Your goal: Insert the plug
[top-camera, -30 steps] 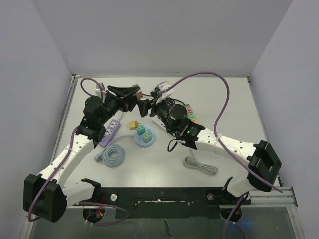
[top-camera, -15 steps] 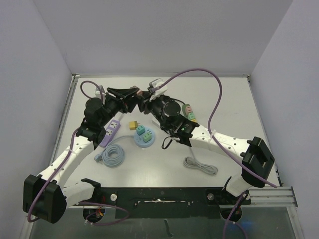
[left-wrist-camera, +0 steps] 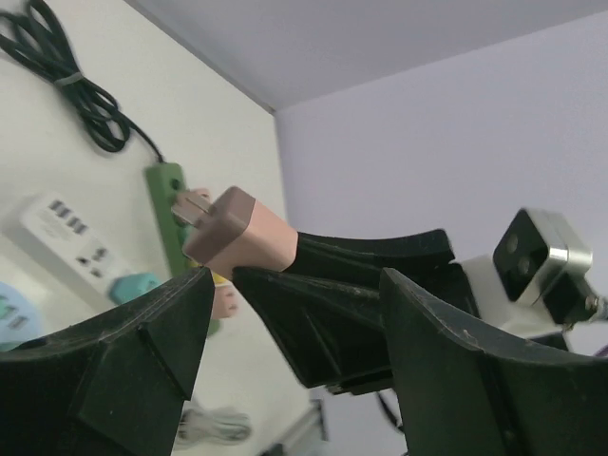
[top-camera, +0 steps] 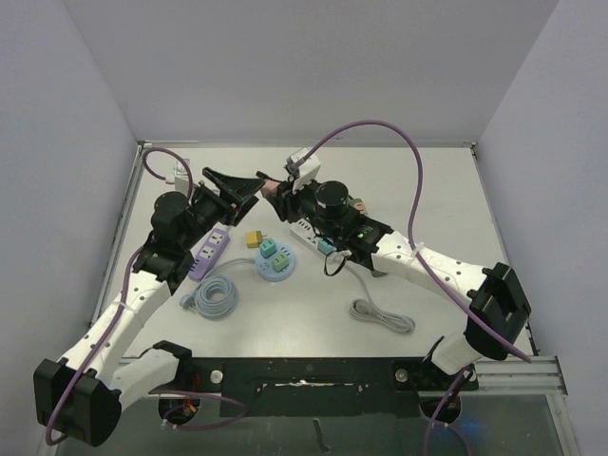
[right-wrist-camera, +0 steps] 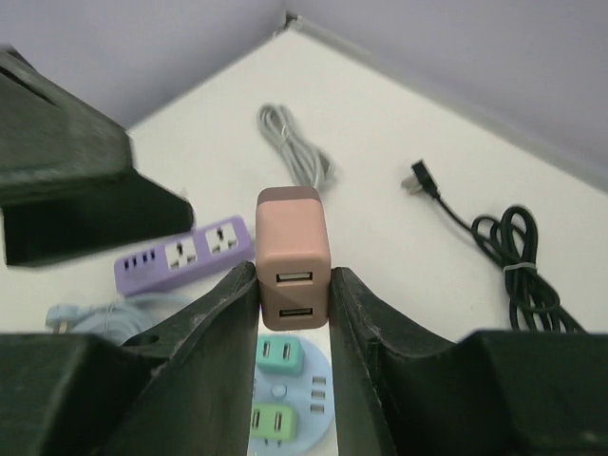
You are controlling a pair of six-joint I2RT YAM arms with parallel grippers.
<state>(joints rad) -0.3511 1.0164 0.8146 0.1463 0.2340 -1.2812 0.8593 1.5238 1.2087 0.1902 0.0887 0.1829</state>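
The plug (right-wrist-camera: 293, 249) is a pink block with two USB ports, held above the table. My right gripper (right-wrist-camera: 293, 277) is shut on it, with the fingers (right-wrist-camera: 237, 304) pressing both of its sides. In the left wrist view the plug (left-wrist-camera: 242, 231) sticks out of the right gripper's black fingers, prongs pointing away to the left. My left gripper (left-wrist-camera: 296, 280) is open, its jaws wide apart just left of the plug and not touching it. From above, the plug (top-camera: 270, 186) sits between the left gripper (top-camera: 249, 188) and the right gripper (top-camera: 277, 197).
Under the plug lie a purple power strip (top-camera: 209, 252), a round blue socket hub (top-camera: 275, 261), a white strip (left-wrist-camera: 71, 233) and a green strip (top-camera: 359, 211). A light blue cable coil (top-camera: 211, 296), a grey cable (top-camera: 383, 316) and a black cable (right-wrist-camera: 513, 266) lie around.
The right gripper has shut on the plug. The left gripper has opened, let the plug go and drawn back a little to the left.
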